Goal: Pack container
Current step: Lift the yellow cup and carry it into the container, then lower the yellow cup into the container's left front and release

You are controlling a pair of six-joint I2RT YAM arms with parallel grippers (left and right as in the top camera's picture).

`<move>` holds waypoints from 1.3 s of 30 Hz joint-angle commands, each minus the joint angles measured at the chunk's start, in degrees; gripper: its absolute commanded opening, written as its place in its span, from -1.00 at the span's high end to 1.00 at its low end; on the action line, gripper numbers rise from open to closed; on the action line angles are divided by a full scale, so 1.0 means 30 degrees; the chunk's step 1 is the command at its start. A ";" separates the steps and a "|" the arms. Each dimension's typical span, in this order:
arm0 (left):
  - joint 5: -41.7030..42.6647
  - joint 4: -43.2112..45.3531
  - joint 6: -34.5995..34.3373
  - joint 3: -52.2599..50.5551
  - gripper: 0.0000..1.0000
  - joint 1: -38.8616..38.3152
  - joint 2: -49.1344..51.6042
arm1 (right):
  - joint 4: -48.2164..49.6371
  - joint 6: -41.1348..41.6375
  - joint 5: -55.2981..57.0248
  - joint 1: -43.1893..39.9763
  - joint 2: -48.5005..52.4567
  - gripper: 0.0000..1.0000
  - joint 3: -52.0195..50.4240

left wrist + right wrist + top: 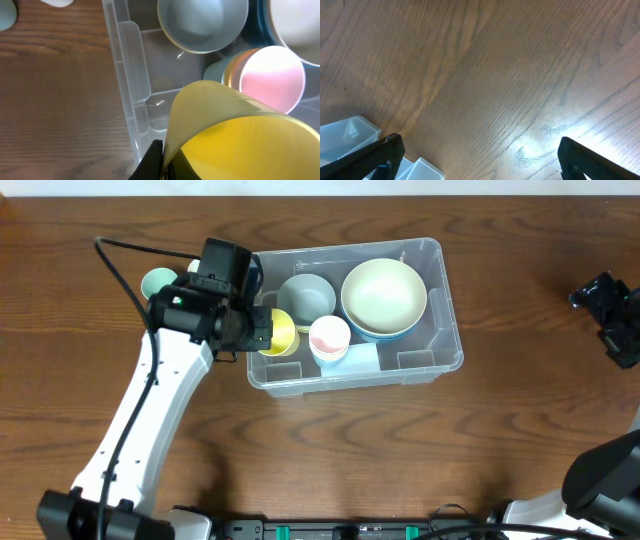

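Now the left gripper (262,330), clamped on a yellow cup (284,334), hangs over the left end of the container (355,376), whose long axis runs sideways. The right gripper (608,305), jaws apart, sits well right of it.

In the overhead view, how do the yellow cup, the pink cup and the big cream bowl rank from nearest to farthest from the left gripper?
1. The yellow cup: held in the left gripper, at the left end of the container.
2. The pink cup: in the middle of the container.
3. The cream bowl: in the right part, by the far wall.
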 commanded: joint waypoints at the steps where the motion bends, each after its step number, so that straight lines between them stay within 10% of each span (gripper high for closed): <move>1: -0.0219 -0.0095 0.0175 -0.0095 0.88 -0.0029 0.0714 | -0.0022 -0.0117 0.0058 -0.0168 -0.0131 -0.98 0.0022; 39: -0.0226 -0.0306 0.0182 -0.0117 0.88 -0.0029 0.5530 | -0.0022 -0.0117 0.0058 -0.0168 -0.0131 -0.98 0.0022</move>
